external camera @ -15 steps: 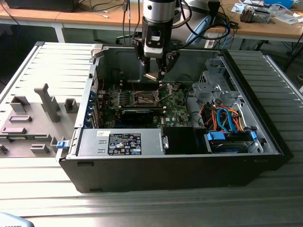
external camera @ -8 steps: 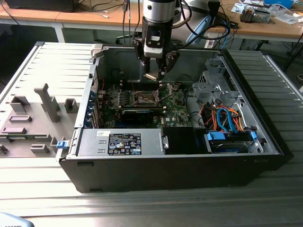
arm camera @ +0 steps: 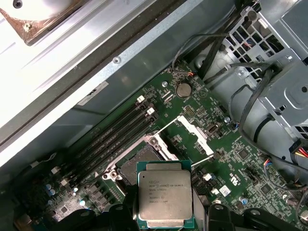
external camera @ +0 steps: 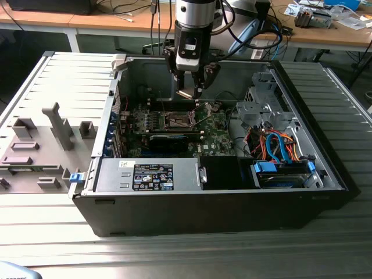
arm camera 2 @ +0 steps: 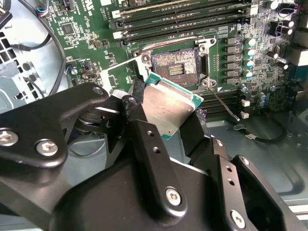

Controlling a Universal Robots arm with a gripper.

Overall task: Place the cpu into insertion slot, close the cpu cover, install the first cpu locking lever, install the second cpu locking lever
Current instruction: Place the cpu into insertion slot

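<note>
Your hand (external camera: 189, 88) pinches the cpu (arm camera: 165, 199) by opposite edges between black, screw-studded fingers (arm camera 2: 144, 139); the flat square chip, dull silver on top with a green rim, hangs clear above the insertion slot (arm camera: 138, 169); in the exterior view it sits at twelve o'clock from that black, silver-rimmed socket on the green circuit board (external camera: 218, 125); the cpu cover (arm camera: 195, 134), a thin metal frame, stands raised beside the slot; the black computer case (external camera: 203, 215) lies open on the ribbed metal tabletop (external camera: 232, 256).
</note>
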